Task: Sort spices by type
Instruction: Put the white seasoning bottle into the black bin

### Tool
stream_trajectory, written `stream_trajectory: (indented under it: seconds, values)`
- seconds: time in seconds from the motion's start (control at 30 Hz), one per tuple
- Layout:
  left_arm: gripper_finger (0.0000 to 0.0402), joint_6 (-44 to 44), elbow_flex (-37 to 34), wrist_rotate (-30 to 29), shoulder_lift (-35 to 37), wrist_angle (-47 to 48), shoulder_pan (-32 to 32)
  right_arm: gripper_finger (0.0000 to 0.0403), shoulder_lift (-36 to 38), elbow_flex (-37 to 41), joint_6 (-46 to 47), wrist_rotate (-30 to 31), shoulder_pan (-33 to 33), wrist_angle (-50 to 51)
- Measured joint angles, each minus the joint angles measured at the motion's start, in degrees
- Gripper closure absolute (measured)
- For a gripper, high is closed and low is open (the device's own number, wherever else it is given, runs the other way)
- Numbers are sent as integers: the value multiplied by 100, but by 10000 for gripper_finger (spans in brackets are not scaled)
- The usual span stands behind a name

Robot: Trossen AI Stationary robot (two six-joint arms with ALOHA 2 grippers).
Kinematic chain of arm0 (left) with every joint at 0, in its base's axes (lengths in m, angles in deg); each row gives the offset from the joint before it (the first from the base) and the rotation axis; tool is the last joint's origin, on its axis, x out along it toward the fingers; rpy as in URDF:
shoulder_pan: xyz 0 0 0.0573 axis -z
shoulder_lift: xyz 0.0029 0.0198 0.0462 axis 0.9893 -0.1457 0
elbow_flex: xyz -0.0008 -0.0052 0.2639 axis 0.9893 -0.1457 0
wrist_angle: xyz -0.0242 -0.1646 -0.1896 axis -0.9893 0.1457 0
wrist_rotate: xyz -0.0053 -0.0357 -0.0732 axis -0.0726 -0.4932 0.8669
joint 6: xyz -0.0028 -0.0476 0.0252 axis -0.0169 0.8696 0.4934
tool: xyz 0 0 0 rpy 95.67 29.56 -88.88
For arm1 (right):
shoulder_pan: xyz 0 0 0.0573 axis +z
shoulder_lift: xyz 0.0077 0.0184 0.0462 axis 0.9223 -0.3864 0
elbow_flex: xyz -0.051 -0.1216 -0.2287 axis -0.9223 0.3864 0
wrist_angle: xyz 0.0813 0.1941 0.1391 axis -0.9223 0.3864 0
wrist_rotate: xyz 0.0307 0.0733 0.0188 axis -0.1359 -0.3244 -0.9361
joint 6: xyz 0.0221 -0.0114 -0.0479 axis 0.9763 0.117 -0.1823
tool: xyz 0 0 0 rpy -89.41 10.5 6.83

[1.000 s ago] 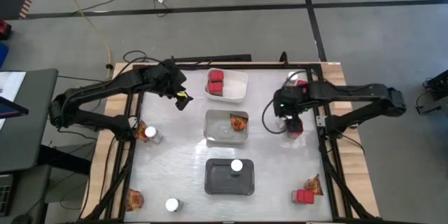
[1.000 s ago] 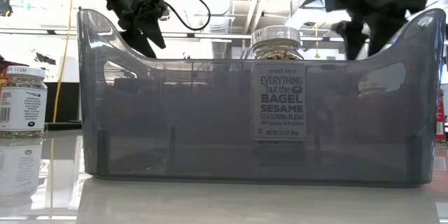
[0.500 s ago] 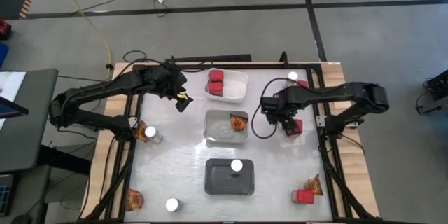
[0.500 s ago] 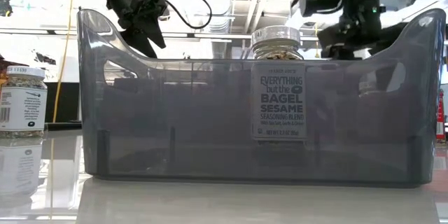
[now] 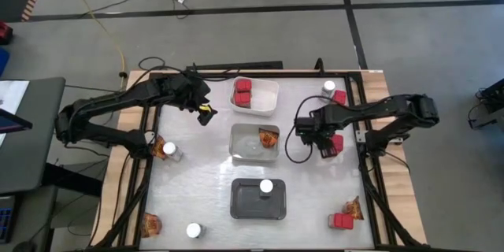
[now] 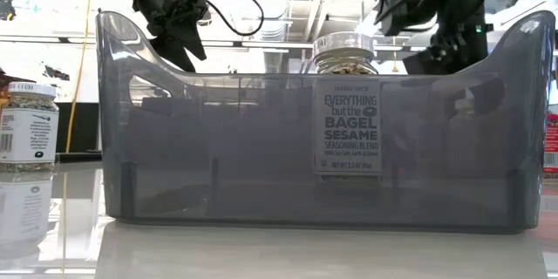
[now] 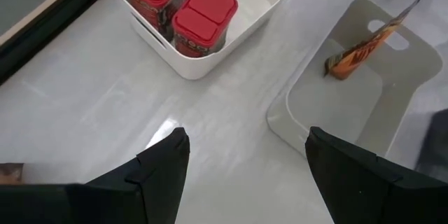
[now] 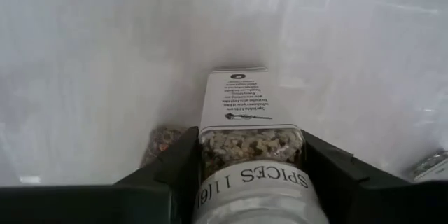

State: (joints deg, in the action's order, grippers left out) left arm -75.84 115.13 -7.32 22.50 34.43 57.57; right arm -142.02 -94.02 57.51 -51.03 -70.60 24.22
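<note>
The right gripper (image 8: pixel 246 175) pinches a small glass spice jar (image 8: pixel 250 143), probably right of the clear tray (image 5: pixel 253 143). The left gripper (image 7: pixel 245 154) hangs spread wide near the white tray (image 7: pixel 231 14).

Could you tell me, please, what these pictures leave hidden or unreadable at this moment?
- Jar in the right gripper: the arm covers it in the high view, and the right wrist view cuts its lid off at the edge.
- Clear tray and white tray: hidden in the low view behind the dark grey tray.
- Orange packet: print too small in the high view, and unreadable in the left wrist view.
- Left gripper: open and empty; the table under it is in plain view.
</note>
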Motion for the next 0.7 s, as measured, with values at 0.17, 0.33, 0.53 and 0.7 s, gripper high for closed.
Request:
stream_trajectory:
  seconds: [0.17,0.33,0.53,0.7]
  values:
    - [127,492,0,0,0,0,29,187,225,-281,857,-18,47,267]
    - [127,847,0,-94,0,-1,430,187,462,-1043,1944,-19,157,922]
    - [127,1630,0,-630,0,0,1412,187,685,-2154,2527,-18,595,1149]
    - [127,2344,0,-941,0,2,2308,187,569,-2984,2780,-19,1186,1153]
